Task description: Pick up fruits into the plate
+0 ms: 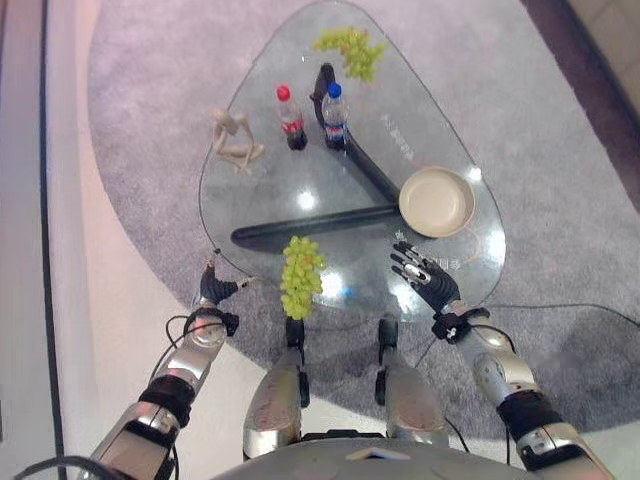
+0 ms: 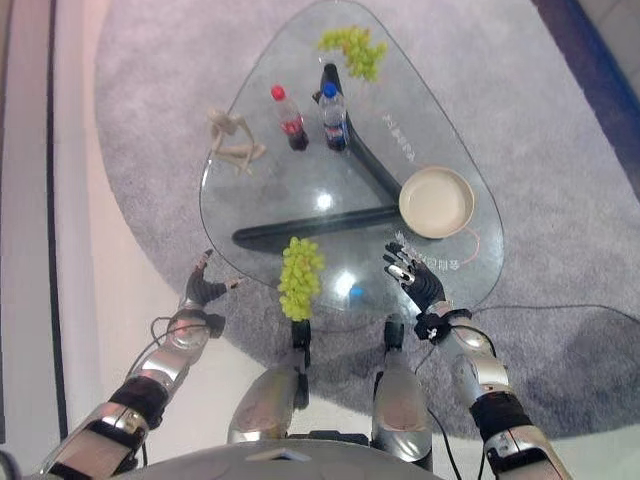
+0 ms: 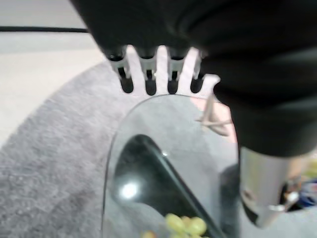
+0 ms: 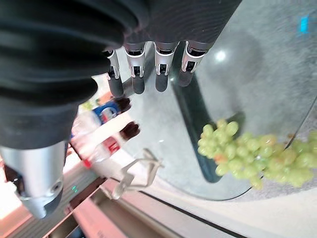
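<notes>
1. The right hand [image 1: 428, 279] is hovering over the near right part of the glass table [image 1: 270, 120], with its fingers [image 4: 161, 74] held straight and slightly spread, holding nothing.
2. The beige plate [image 1: 437, 201] is sitting just beyond the right hand's fingertips, lying empty near the table's right edge.
3. A bunch of green grapes [image 1: 301, 274] is lying to the left of the right hand, at the near edge of the table, roughly midway between the two hands and touching neither.
4. The left hand [image 1: 215, 287] is hanging at the table's near left edge, with its fingers [image 3: 148, 74] extended straight and side by side, the thumb apart, gripping nothing.
5. The near grapes are resting to the right of the left hand, close by but clear of it.
6. A second bunch of grapes [image 1: 352, 49] is lying at the far end of the table, well apart from both hands.
7. A red-capped bottle [image 1: 291, 118] and a blue-capped bottle [image 1: 335, 115] are standing upright side by side beyond both hands, between the near grapes and the far bunch.
8. A small wooden figure [image 1: 234, 140] is sitting far ahead of the left hand, just left of the red-capped bottle.
9. The table is standing on a grey rug [image 1: 560, 200].
</notes>
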Available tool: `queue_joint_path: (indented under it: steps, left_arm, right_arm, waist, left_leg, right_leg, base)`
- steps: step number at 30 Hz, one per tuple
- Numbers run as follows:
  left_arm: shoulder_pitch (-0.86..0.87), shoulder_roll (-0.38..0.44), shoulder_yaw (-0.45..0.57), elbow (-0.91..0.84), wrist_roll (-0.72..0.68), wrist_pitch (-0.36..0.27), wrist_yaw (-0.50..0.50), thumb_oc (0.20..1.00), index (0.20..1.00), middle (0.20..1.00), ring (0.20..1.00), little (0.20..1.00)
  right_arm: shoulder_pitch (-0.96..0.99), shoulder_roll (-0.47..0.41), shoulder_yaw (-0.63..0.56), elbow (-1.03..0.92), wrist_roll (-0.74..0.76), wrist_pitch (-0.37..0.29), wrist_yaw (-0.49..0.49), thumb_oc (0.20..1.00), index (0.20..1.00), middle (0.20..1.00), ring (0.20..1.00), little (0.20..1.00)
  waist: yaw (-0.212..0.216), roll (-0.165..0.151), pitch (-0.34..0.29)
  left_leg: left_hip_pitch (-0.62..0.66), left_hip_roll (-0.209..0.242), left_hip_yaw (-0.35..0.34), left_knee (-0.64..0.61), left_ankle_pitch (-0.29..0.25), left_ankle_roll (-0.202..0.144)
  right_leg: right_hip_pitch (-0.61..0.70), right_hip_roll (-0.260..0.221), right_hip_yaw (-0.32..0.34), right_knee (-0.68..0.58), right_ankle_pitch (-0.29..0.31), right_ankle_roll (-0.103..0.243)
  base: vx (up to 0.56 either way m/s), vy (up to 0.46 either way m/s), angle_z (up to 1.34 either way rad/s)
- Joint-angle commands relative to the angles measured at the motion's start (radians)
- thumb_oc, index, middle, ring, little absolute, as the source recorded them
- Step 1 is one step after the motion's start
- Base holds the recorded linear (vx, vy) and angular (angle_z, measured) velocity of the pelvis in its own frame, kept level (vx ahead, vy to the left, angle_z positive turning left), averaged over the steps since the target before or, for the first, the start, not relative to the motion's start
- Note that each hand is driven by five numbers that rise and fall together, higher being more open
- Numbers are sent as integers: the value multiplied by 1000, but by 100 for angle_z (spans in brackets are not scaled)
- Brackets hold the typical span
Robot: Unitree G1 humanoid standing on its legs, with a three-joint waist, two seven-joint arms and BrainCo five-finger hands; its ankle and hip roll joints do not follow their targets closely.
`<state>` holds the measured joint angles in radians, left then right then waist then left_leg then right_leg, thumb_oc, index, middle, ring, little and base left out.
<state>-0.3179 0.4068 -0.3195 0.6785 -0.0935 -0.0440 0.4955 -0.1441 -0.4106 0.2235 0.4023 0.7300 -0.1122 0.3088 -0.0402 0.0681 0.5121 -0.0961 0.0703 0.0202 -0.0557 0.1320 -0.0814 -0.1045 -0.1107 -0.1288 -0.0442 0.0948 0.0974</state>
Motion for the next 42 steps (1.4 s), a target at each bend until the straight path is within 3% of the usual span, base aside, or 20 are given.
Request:
queue_joint_path:
  steps: [1,8,17,26,42]
  left_arm:
    - [-103,21,8,54,-72,0,35,1000,1000,1000,1000,1000]
    - [-263,33,12,125,-164,70,66,1000,1000,1000,1000,1000]
    - [-453,62,-13,198,-183,140,99,1000,1000,1000,1000,1000]
    - [-509,38,-44,259,-228,185,119,1000,1000,1000,1000,1000]
    - [-461,14,-31,358,-246,261,253,1000,1000,1000,1000,1000]
  right_arm:
    - [-40,10,39,-60,40,-52,7,1000,1000,1000,1000,1000]
    - [-96,3,61,-55,76,-23,-16,1000,1000,1000,1000,1000]
    - [-137,31,126,-44,148,-49,-39,1000,1000,1000,1000,1000]
    - [-168,61,156,-49,185,-92,-45,1000,1000,1000,1000,1000]
    - [-184,75,187,-66,267,-135,-25,1000,1000,1000,1000,1000]
  waist:
    - [-31,-33,8]
    - [-73,-35,8]
    - [-100,-72,8]
    - [-116,-88,8]
    - [-113,-112,8]
  left_leg:
    - [-88,-80,27,140,-135,49]
    - [-281,-87,49,196,-118,45]
    - [-452,-71,62,263,-117,40]
    - [-526,-63,67,292,-118,35]
    - [-595,-64,65,296,-106,31]
  right_leg:
    - [-150,15,24,193,-91,-9]
    - [-379,36,68,286,-96,-19]
    - [-555,79,99,371,-112,-28]
    - [-616,105,113,378,-107,-32]
    - [-674,125,111,364,-88,-38]
  base:
    - [-29,19,-16]
    - [-23,28,-20]
    - [-24,-89,-9]
    - [-41,-88,-8]
    - [-36,-44,-2]
